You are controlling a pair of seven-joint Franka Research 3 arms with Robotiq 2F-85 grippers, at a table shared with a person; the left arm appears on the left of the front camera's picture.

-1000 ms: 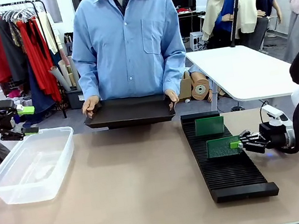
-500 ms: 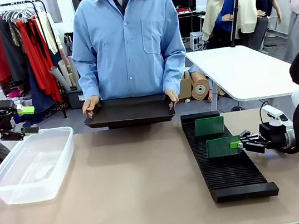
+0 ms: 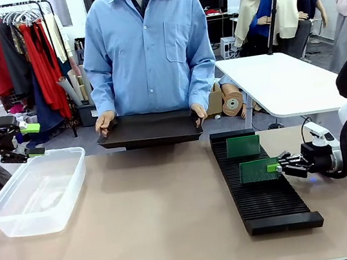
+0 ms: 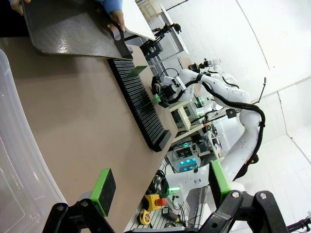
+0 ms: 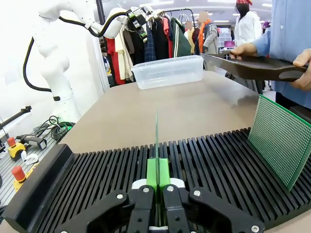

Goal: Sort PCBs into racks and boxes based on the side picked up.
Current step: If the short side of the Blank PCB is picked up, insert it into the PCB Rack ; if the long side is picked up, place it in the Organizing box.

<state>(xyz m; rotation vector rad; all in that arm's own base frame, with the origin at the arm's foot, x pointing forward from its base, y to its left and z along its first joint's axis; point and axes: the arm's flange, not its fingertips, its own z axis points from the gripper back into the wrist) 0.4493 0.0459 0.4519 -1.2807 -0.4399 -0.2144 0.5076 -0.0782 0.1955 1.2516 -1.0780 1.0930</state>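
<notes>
Clear plastic box (image 3: 36, 193) sits far left, the left gripper (image 3: 30, 139) hovering spread wide above it. Mid-table, a person's hands hold a black tray (image 3: 150, 129). Right gripper (image 3: 274, 168) pinches a circuit board (image 3: 258, 170) edge-on over the rack (image 3: 260, 182); another board (image 3: 242, 146) stands slotted behind.

Landmark: rack (image 3: 261, 180), lying on the tabletop (image 3: 155, 224) right of centre, long axis running near to far. Two PCBs stand in its slots: one (image 3: 242, 146) at the far end, one (image 3: 259, 171) nearer the middle. Box (image 3: 36, 193) well left of the rack. Tray (image 3: 150, 129) beyond the rack's far-left corner.
</notes>
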